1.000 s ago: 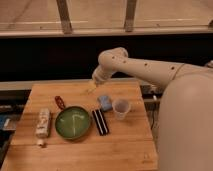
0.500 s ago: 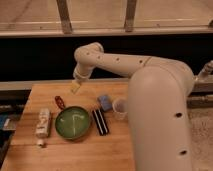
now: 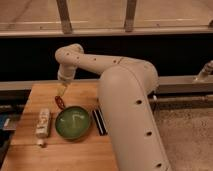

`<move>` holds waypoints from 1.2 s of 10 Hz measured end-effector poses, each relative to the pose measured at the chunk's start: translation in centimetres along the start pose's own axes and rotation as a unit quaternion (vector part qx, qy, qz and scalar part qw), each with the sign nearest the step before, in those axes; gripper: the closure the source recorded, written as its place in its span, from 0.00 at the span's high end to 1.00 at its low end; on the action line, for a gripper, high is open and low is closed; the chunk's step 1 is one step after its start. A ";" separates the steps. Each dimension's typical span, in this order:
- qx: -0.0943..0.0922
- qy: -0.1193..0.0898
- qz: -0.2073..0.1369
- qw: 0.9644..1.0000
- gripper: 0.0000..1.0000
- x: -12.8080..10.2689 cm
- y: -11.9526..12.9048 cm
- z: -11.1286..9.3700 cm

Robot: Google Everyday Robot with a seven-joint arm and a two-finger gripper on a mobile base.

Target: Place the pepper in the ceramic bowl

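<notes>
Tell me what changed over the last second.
The arm swept across the table, bringing the end effector close above the pepper. Nothing visibly taken hold of. The pepper, the ceramic bowl and the pale packet stayed put.

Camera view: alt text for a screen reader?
The robot arm's gripper hangs just above the dark-red pepper on a wooden table. The empty green ceramic bowl sits beside the pepper, a pale packet nearby.
</notes>
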 end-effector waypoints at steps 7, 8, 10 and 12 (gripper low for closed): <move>0.014 0.011 0.016 1.000 0.61 3.5 0.0 -0.6; 0.017 0.015 0.019 1.000 0.61 4.6 0.0 -0.2; 0.021 0.013 0.017 1.000 0.61 4.7 0.5 0.9; 0.023 0.006 0.019 1.000 0.61 5.0 0.3 1.7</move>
